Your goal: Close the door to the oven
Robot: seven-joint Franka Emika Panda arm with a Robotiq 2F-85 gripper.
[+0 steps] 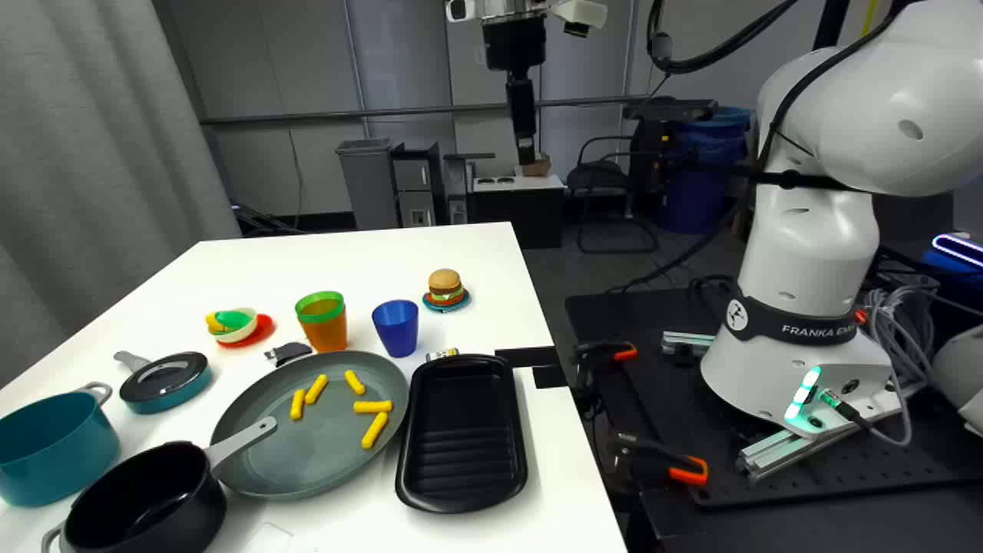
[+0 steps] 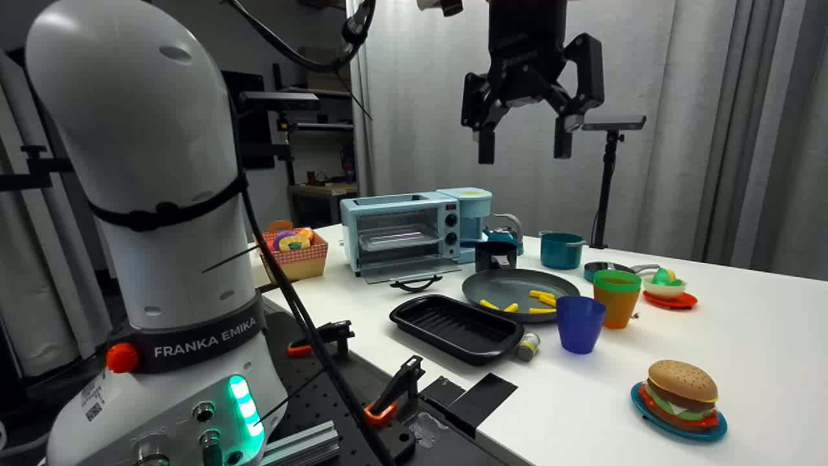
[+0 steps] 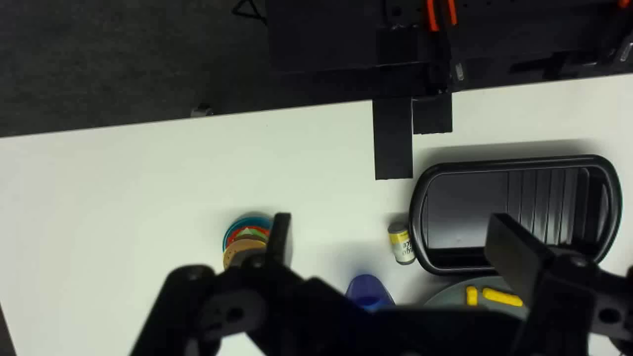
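The light-blue oven [image 2: 349, 230] stands at the back of the white table in an exterior view. Its door [image 2: 388, 272] is open, folded down in front of the oven, with a black handle [image 2: 416, 285] at its front edge. My gripper [image 2: 524, 149] is open and empty, high above the table and apart from the oven. The gripper also shows edge-on in an exterior view [image 1: 526, 150]. In the wrist view, the gripper [image 3: 390, 237] has its fingers wide apart with nothing between them. The oven is out of view in the wrist view.
A black tray [image 2: 453, 327] lies in front of the door handle. A grey plate [image 2: 475, 285] with yellow sticks, a black pot [image 2: 495, 255], a blue cup [image 2: 580, 323], an orange cup [image 2: 618, 307] and a toy burger [image 2: 682, 391] stand nearby. A basket [image 2: 301, 262] is beside the oven.
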